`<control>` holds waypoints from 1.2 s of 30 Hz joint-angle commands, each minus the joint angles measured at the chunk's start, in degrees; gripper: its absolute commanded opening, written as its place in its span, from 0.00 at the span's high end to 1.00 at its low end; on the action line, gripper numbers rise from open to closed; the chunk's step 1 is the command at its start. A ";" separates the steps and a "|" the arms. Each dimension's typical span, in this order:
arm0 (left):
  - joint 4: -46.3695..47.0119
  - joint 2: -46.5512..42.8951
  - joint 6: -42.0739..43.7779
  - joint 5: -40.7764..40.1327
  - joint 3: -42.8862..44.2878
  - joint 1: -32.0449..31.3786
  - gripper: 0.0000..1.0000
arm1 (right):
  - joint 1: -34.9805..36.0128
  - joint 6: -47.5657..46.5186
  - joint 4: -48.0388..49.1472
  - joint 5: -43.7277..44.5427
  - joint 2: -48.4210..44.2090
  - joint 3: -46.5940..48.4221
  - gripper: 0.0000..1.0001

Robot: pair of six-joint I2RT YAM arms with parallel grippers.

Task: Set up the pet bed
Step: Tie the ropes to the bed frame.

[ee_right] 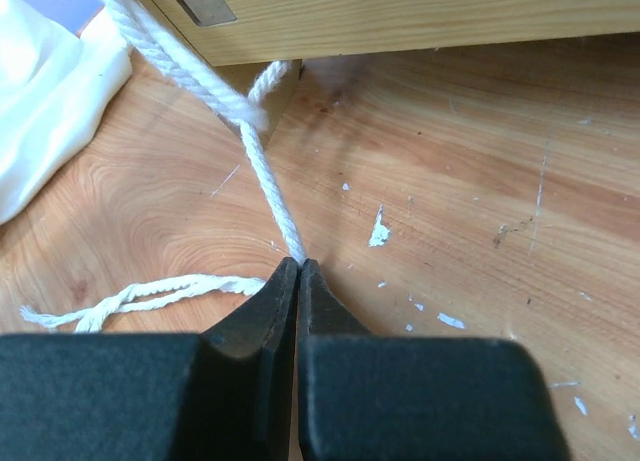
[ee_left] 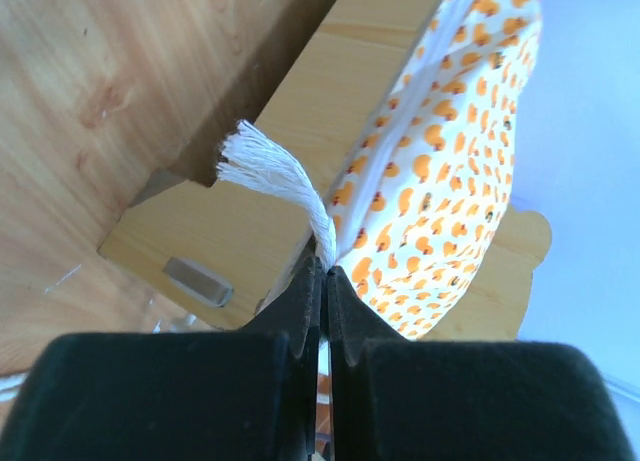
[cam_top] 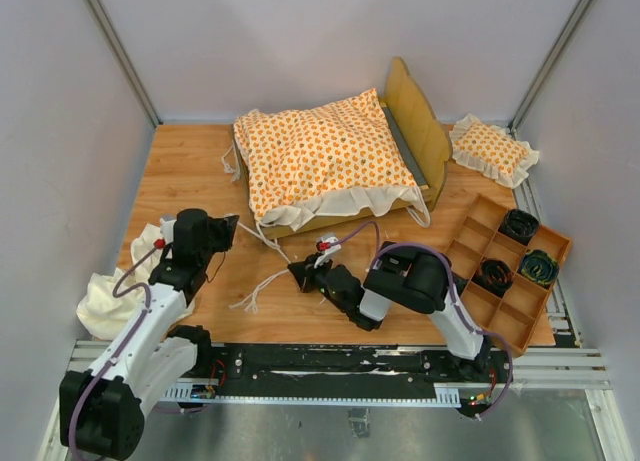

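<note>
**Both Arms Pinch Strings at the Foot of the Pet Bed**

The wooden bed frame [cam_top: 415,121] stands toward the back of the surface [cam_top: 190,171], its scalloped headboard upright on the right. The big orange-patterned cushion [cam_top: 325,156] lies on top of the frame, its cream ruffle spilling over the near edge.

The left gripper [ee_left: 323,266] is raised beside the near left corner of the bed. Its fingers are pressed together on a frayed string [ee_left: 280,176], whose tasselled end fans out just above the fingertips. In the left wrist view, the frame's pale side panel and the edge of the cushion fill the picture behind it.

The right gripper [ee_right: 300,263] lies close to the surface in front of the bed. It is closed tight on the end of a second string [ee_right: 265,181], which runs up from the fingertips toward the underside of the frame. A loose string [ee_right: 150,296] lies flat on the surface to its left.

A crumpled cream cloth [cam_top: 110,301] lies at the near left edge by the left arm. A small patterned pillow [cam_top: 492,149] rests at the far right, behind a wooden tray [cam_top: 545,301] with dark coils [cam_top: 518,224] in three of its compartments.
</note>
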 commanded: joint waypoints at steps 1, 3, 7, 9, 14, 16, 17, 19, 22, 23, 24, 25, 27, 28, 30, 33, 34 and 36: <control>1.73 -3.18 7.80 -7.34 1.90 0.13 1.00 | -0.02 -6.66 -7.48 0.24 -1.27 0.37 1.00; 1.78 -3.80 11.15 -8.51 2.89 0.14 1.00 | -0.18 -8.48 -10.55 -0.70 -2.04 1.94 1.00; 0.39 -5.05 18.36 -13.78 6.86 0.13 1.00 | -0.78 -11.25 -15.23 -2.41 -3.56 4.38 1.00; -0.28 -6.08 21.47 -17.12 8.53 0.18 1.00 | -1.07 -12.65 -15.72 -2.81 -3.95 4.54 1.00; -1.32 -6.62 28.22 -23.15 12.16 0.19 1.00 | -1.16 -12.78 -15.92 0.69 -3.51 2.06 1.00; -1.22 -6.64 30.58 -24.75 12.82 0.13 1.00 | -1.63 -11.39 -16.18 1.23 -2.77 1.13 1.00; -0.94 -6.59 31.47 -25.37 12.87 0.15 1.00 | -1.96 -10.78 -15.92 0.75 -2.47 0.73 1.00; -0.14 -6.39 33.17 -26.40 13.28 0.15 1.00 | -2.50 -10.28 -14.81 -0.23 -1.72 0.31 1.00; 0.29 -5.54 35.05 -28.81 14.13 0.17 1.00 | -3.32 -9.02 -13.72 -0.15 -1.11 -0.21 1.00; 0.12 -5.19 35.44 -29.66 14.64 0.16 1.00 | -3.66 -8.23 -13.78 0.06 -1.11 -0.47 1.00; -0.29 -4.92 35.34 -30.50 15.09 0.13 1.00 | -3.81 -7.38 -14.02 0.71 -1.07 -0.87 1.00; -0.51 -4.65 35.18 -31.13 15.53 0.13 1.00 | -3.92 -6.60 -14.13 1.73 -1.06 -1.26 1.00; -1.66 -4.07 34.32 -31.36 16.62 0.14 1.00 | -3.93 -4.57 -14.48 4.11 -1.11 -2.15 1.00; -2.17 -3.52 34.26 -31.35 17.26 0.13 1.00 | -3.94 -4.11 -14.61 4.34 -1.04 -2.31 1.00; -2.52 -2.13 34.88 -31.71 18.56 0.14 1.00 | -3.94 -4.07 -14.59 3.64 -0.65 -2.05 1.00; -3.55 -0.14 35.86 -33.69 20.62 0.28 1.00 | -3.85 -3.87 -15.42 2.59 -0.23 -1.34 1.00; -3.94 0.30 36.17 -34.39 21.19 0.45 1.00 | -3.85 -3.93 -15.62 2.60 -0.23 -1.31 1.00; -4.94 0.62 36.31 -36.31 21.94 0.66 1.00 | -3.91 -4.22 -15.37 2.92 -0.43 -1.66 1.00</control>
